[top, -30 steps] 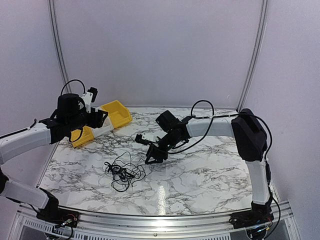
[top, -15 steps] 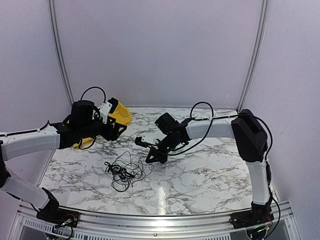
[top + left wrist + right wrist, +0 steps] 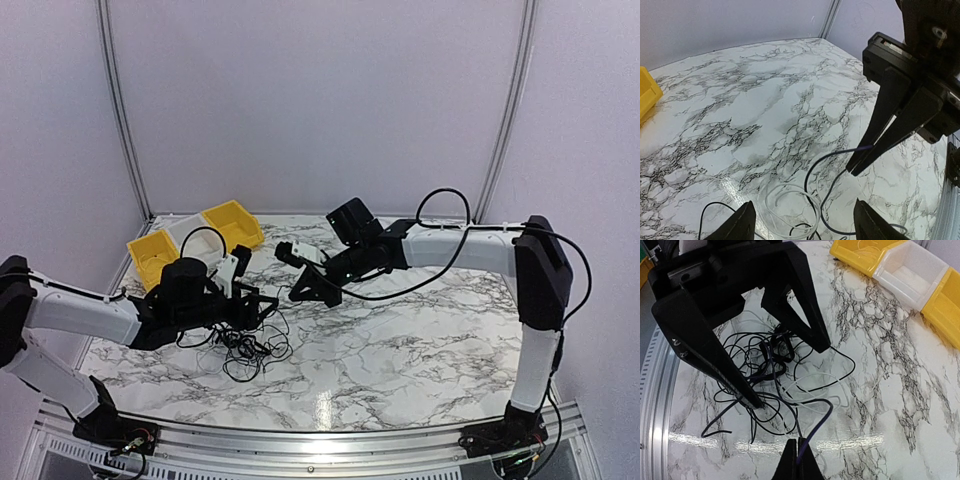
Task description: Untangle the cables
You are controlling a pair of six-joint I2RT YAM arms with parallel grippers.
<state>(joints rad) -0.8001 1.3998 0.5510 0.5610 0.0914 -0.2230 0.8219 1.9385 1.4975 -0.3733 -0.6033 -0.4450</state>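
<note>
The cables [image 3: 246, 343] lie in a loose tangle of thin dark and white wires on the marble table, left of centre. My right gripper [image 3: 797, 452] is shut on one dark purple cable [image 3: 825, 416] that rises from the tangle [image 3: 765, 360]. In the top view the right gripper [image 3: 298, 293] hangs just behind the tangle. My left gripper [image 3: 805, 226] is open, its fingers [image 3: 715, 360] pointing nearly level, either side of the raised cable. In the left wrist view the pinched cable [image 3: 830, 154] runs up into the right gripper's tip [image 3: 856, 168], and a white loop [image 3: 790, 212] lies below.
Two yellow bins [image 3: 232, 222] [image 3: 150, 256] and a white bin [image 3: 186, 232] stand in a row at the back left corner. The two grippers are close together over the tangle. The table's metal front rail [image 3: 320, 440] runs along the near edge.
The left arm swung from the bins down and right to hover over the tangle. The right gripper rose and is now shut on a cable.
</note>
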